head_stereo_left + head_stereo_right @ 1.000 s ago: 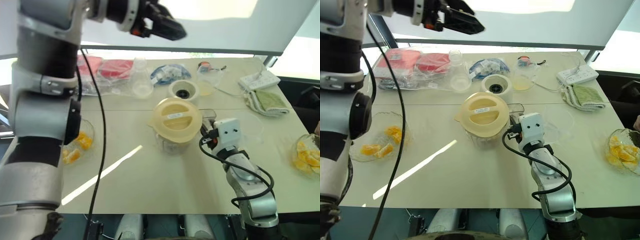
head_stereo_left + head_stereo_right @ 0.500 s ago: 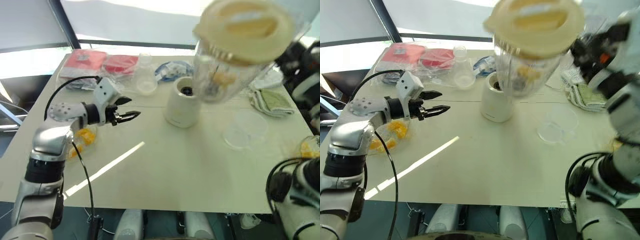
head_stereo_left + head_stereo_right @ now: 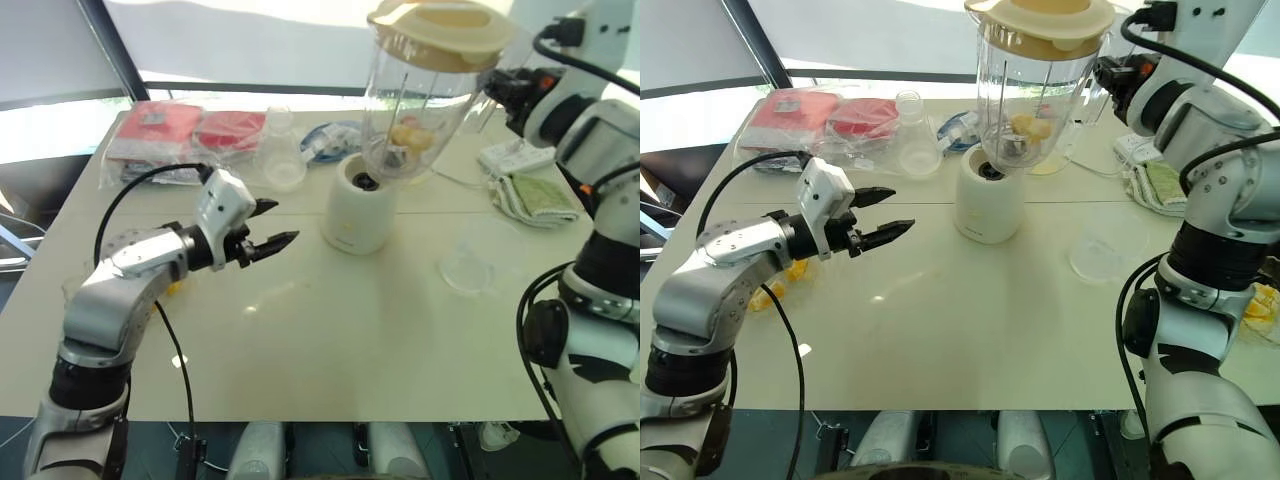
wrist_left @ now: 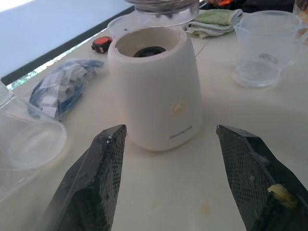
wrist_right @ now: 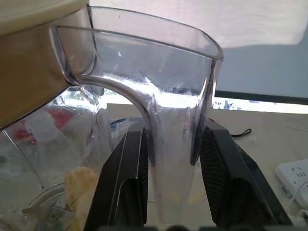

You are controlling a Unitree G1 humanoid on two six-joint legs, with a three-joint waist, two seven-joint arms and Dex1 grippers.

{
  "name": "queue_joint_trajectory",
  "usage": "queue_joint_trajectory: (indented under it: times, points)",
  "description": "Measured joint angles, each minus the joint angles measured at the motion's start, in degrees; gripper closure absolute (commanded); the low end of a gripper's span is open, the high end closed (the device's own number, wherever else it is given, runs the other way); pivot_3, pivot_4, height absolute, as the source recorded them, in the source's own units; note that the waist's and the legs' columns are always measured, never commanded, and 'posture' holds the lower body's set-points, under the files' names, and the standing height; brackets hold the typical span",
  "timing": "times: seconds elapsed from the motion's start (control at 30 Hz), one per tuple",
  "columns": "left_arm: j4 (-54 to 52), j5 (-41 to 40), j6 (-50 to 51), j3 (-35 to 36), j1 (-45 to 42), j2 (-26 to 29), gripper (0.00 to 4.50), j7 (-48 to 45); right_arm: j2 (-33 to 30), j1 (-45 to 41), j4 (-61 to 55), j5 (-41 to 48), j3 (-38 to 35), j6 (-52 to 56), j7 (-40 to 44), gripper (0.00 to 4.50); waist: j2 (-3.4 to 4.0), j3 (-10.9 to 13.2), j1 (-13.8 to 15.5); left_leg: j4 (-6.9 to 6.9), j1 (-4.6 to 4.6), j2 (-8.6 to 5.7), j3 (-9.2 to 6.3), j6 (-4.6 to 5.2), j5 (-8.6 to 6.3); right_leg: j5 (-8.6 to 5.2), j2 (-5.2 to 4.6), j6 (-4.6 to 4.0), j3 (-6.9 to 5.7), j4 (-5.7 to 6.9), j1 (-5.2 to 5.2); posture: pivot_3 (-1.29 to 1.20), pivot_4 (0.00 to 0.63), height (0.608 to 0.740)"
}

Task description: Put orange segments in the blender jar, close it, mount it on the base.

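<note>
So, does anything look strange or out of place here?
One small thing: a yellowish scrap, likely fruit pulp, sticks to a finger of the open left gripper. The lidded blender jar, held by its handle in the right gripper, hangs slightly tilted above the base.

No lettering can be read — faint print on the base [image 4: 159, 91] stays illegible

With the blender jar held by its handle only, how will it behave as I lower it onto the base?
The blender jar hangs from its handle in the right end effector, so it may swing or tilt. Its lid and segments probably add weight. The squat base looks stable, yet could slide.
</note>
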Motion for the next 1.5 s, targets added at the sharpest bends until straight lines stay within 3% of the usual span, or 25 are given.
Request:
queue_joint_trajectory:
  times: [0.27,0.53,0.9,1.13,1.5]
  points:
    - [-2.19,-0.29,0.80,-1.12,0.85,-1.05,1.40,3.17,3.70,-0.41,4.91,-1.34,2.32,-5.61,-1.47,3.49,0.00,0.00,0.07,0.00,0.00,-0.01,0.01,-0.05,0.03,0.00,-0.02,0.01,0.01,-0.01,0.00,0.00,0.150,0.740]
    - [-2.06,-0.26,0.42,-1.80,1.55,0.11,1.40,3.21,3.54,-0.36,4.87,-2.26,4.45,-5.95,-1.43,3.49,0.00,-0.01,0.09,0.01,0.01,-0.02,0.01,-0.11,0.06,0.00,0.00,0.01,0.01,0.02,0.02,0.00,0.150,0.740]
    - [-1.99,-3.50,0.53,0.08,1.00,-0.12,1.40,4.37,2.07,3.94,-1.28,-2.35,6.22,-1.89,-2.12,3.49,0.00,-0.02,0.22,0.01,0.02,-0.02,-0.04,-0.11,0.07,0.00,0.01,0.01,-0.01,0.04,0.02,0.00,0.150,0.740]
    - [-1.33,-3.50,0.41,0.06,0.96,-0.09,1.40,4.99,4.56,3.89,-0.93,-1.79,1.86,0.15,-4.68,3.49,-0.01,-0.03,0.11,0.02,0.03,-0.04,-0.03,-0.11,0.07,0.00,-0.01,0.01,0.00,0.03,0.06,0.00,0.150,0.740]
    - [-0.82,-3.33,0.00,-0.24,1.06,-0.09,1.40,6.32,4.24,2.92,-2.43,-3.74,6.34,1.42,-5.34,3.49,-0.01,-0.05,0.16,0.02,0.11,-0.04,-0.05,-0.13,0.08,0.01,0.02,0.01,0.00,0.07,0.12,0.00,0.150,0.740]
